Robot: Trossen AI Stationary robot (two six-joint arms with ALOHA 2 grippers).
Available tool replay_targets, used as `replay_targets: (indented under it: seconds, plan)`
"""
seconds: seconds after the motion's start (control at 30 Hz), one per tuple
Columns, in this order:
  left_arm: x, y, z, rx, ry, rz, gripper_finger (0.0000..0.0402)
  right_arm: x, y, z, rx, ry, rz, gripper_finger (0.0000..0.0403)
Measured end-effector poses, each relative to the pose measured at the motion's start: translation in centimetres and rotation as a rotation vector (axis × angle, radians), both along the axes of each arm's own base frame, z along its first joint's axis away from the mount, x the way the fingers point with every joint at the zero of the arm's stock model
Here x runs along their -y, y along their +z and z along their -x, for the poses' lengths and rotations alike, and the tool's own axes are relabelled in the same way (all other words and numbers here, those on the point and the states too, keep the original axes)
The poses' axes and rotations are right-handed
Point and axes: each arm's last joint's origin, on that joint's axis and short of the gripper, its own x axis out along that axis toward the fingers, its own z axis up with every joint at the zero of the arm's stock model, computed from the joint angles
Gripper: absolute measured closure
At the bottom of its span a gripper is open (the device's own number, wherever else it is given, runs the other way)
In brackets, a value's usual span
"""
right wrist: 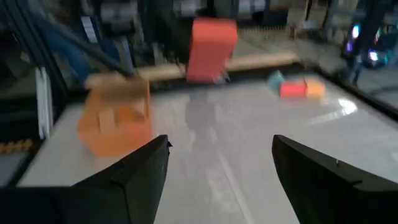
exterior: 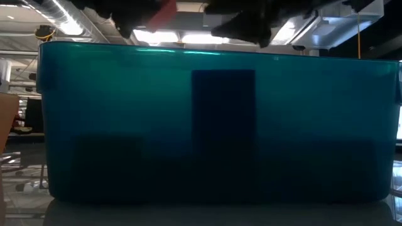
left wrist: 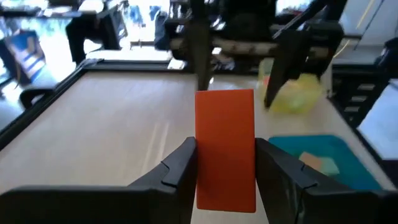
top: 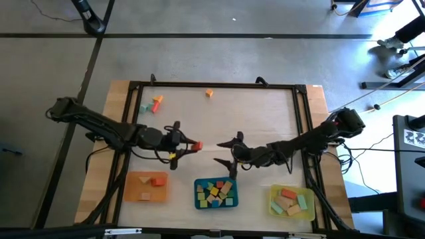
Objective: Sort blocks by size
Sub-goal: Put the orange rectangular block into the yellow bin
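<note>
My left gripper [top: 188, 147] hovers over the table's middle, shut on a red-orange rectangular block [left wrist: 225, 124]. Facing it from the right, my right gripper [top: 222, 152] stands open with nothing between its fingers; in its wrist view the block [right wrist: 211, 48] shows ahead of the open gripper [right wrist: 221, 146]. More blocks lie in the orange tray [top: 136, 192], the teal tray [top: 198, 199] and the yellow tray [top: 273, 207] along the near edge. Loose blocks rest flat on the table at the far left [top: 157, 103] and far middle [top: 209, 93]. My left gripper pinches the red-orange block between its two fingers [left wrist: 180, 165], one on each long side [left wrist: 202, 168]. The fingers reach in nearly level from the table's left. The block juts out beyond the fingertips and is lifted clear of the table.
A dark frame [top: 219, 85] runs around the wooden table. In the low view the teal tray's wall [exterior: 213, 125] fills nearly the whole picture, with the ceiling, the red block [exterior: 164, 14] and dark gripper parts showing above it. Bare tabletop lies between the loose blocks and the trays.
</note>
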Motion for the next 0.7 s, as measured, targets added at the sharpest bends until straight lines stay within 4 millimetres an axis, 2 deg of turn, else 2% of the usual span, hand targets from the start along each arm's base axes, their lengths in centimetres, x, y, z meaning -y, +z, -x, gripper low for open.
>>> replay_targets:
  seconds: [0.27, 0.7]
  plan:
    - [1.8, -1.1, -1.8, 0.058, -0.062, -0.034, 0.0276, 0.1, -0.8, -1.4, 0.088, 0.061, -0.001, 0.0120]
    - [2.3, -1.9, -3.1, 0.110, -0.055, 0.009, 0.0276, -0.2, -0.2, -2.1, 0.243, 0.130, 0.038, 0.0120]
